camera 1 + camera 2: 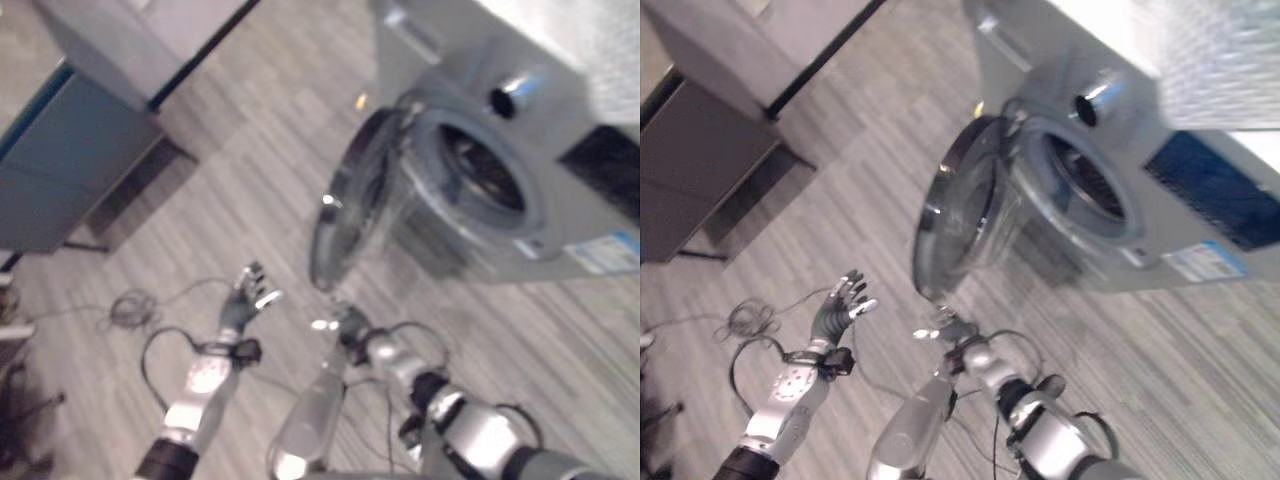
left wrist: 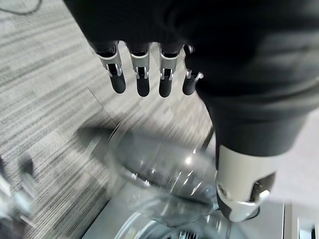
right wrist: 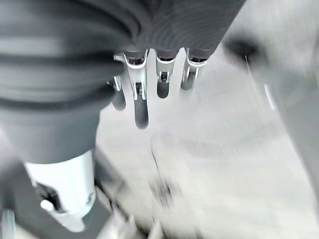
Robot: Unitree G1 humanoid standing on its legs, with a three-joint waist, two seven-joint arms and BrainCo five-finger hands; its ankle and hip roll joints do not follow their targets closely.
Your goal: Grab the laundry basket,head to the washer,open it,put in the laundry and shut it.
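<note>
Partly blurred: washer door wide open.

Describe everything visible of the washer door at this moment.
The washer door is a round porthole with a shiny metal rim around a domed clear window. It stands swung wide open, still attached at one edge beside the washer's dark drum opening. Its lower rim hangs just above the right hand; contact cannot be confirmed. The left hand is apart from it, fingers open.
</note>
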